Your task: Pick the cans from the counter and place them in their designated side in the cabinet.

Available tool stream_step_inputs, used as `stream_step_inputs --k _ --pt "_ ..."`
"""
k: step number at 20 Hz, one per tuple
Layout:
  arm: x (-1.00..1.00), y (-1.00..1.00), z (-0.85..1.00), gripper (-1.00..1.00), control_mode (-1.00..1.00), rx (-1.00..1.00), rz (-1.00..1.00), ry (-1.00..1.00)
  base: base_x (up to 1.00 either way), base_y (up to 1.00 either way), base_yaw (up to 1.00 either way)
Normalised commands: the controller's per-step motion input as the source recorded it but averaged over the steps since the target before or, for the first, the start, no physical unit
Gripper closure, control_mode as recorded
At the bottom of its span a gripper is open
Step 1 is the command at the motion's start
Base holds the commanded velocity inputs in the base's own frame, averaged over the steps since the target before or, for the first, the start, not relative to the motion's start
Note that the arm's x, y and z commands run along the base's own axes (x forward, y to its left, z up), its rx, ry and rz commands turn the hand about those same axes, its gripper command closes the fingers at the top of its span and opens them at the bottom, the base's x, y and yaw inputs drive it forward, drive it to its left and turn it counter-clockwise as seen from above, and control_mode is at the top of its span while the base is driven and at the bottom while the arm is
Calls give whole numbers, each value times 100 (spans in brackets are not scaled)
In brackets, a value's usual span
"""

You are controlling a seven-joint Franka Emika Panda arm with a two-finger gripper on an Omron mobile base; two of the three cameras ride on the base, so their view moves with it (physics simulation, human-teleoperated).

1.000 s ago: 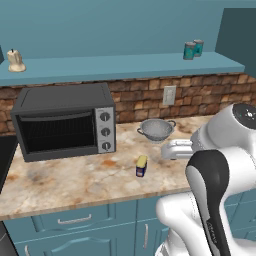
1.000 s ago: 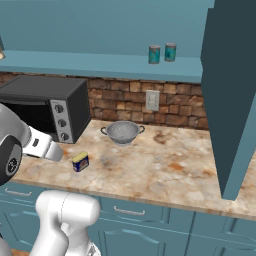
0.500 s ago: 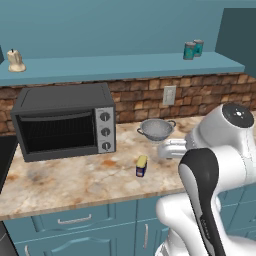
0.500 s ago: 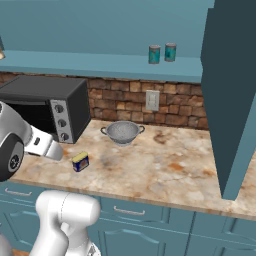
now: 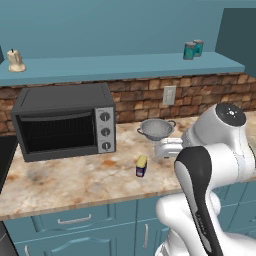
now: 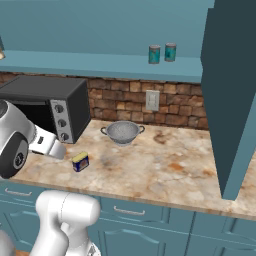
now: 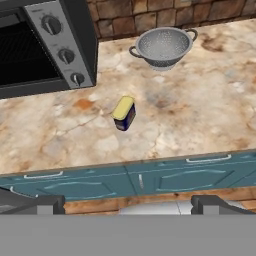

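While hovering above counter front | two-finger gripper [image 7: 128,202] spread wide, holding nothing | small dark blue can with yellow top [image 7: 124,113] ahead on mottled beige stone counter [image 7: 200,120], between black toaster oven [image 7: 35,45] and steel colander [image 7: 162,46] | standing upright

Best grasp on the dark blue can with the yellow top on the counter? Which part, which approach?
Probably grip the dark blue can across its blue side walls, coming down from above, a bit from the counter front. It stands alone, well clear of the toaster oven and the colander, so both sides are free. The pincer is open and high above it.
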Motion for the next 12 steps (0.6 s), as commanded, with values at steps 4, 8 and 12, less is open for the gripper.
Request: stream_step_inputs --k 4,8,12 --pt "13 0 -11 -100 -100 0 0 0 0 0 0" --pt "12 2 -13 -100 -100 0 0 0 0 0 0" --pt "13 3 -16 -100 -100 0 0 0 0 0 0"
